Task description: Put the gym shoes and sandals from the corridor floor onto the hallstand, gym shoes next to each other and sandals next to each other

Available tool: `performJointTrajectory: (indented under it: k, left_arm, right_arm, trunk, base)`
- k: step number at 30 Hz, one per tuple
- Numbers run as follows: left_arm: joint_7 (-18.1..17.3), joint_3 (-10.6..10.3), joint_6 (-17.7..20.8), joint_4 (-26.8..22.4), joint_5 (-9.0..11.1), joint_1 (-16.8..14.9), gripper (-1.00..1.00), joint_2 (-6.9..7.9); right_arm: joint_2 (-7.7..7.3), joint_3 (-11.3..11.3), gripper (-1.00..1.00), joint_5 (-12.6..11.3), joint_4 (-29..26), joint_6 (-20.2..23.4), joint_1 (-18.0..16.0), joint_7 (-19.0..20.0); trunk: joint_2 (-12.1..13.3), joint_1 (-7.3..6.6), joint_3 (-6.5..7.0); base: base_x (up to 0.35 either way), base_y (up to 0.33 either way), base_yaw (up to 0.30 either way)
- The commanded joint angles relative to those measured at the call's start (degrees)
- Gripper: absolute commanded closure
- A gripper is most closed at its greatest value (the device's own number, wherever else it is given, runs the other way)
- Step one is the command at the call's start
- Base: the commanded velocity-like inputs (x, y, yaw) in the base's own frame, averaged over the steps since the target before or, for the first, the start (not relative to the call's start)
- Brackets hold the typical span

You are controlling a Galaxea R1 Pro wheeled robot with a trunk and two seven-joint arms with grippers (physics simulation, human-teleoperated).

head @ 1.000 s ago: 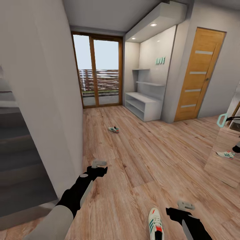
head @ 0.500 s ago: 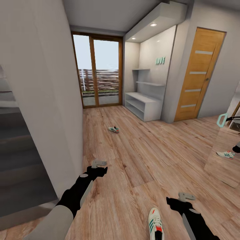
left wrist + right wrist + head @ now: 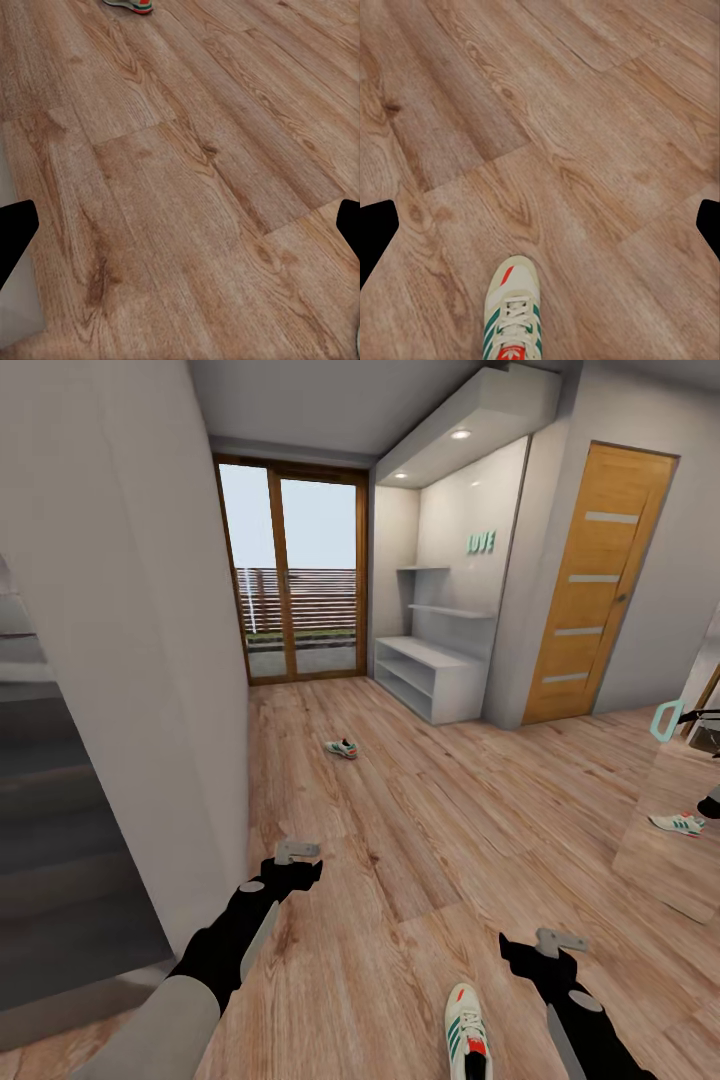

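Wood floor point(image 3: 420, 840), green-striped off-white sneaker point(image 3: 467, 1032)

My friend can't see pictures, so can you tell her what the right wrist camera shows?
An off-white gym shoe with green side stripes and a red-orange tongue lies on the light brown wood-plank floor, its toe pointing away from the camera. The dark tips of the right gripper's fingers sit at both edges, spread wide apart and holding nothing.

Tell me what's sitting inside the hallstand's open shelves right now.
The hallstand shows bare pale shelves from the head view, with no shoes on them. Its shaded inner back corners cannot be made out. Two gym shoes lie on the floor.
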Motion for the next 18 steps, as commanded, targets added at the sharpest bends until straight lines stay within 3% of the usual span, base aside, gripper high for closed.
performJointTrajectory:
  k: [1, 18]
  left_arm:
    - [0.0, 0.0, 0.3, -0.1, 0.1, 0.0, -1.0, 0.01]
    - [0.0, 0.0, 0.3, -0.1, 0.1, 0.0, -1.0, 0.01]
  right_arm:
    - [0.0, -0.1, -1.0, 0.0, 0.0, 0.1, 0.0, 0.0]
    - [0.0, -0.1, -1.0, -0.1, 0.2, -0.9, 0.0, 0.0]
  trunk:
    - [0.0, -0.01, -0.06]
    - [0.0, -0.01, -0.06]
  base:
    - [0.0, 0.0, 0.0]
    - [0.0, 0.0, 0.0]
